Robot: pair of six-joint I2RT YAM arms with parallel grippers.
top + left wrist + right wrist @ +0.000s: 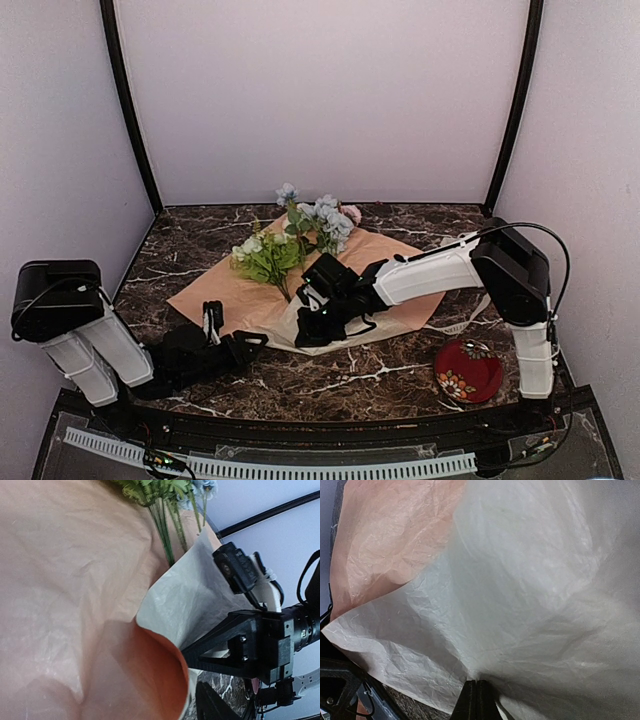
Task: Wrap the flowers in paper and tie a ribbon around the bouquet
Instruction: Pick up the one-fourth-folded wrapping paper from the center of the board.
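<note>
Your right gripper (306, 334) had its jaws pinched shut on the near edge of the paper (225, 290), holding up a cream flap. The flowers (290, 245) lay on the paper's peach side, with the stems just beside that flap. Your right arm reached across the paper. Your left gripper (212, 322) sat by the paper's left edge; I could not tell how wide its jaws were. A red round pouch (468, 370) lay on the tabletop (300, 385).
</note>
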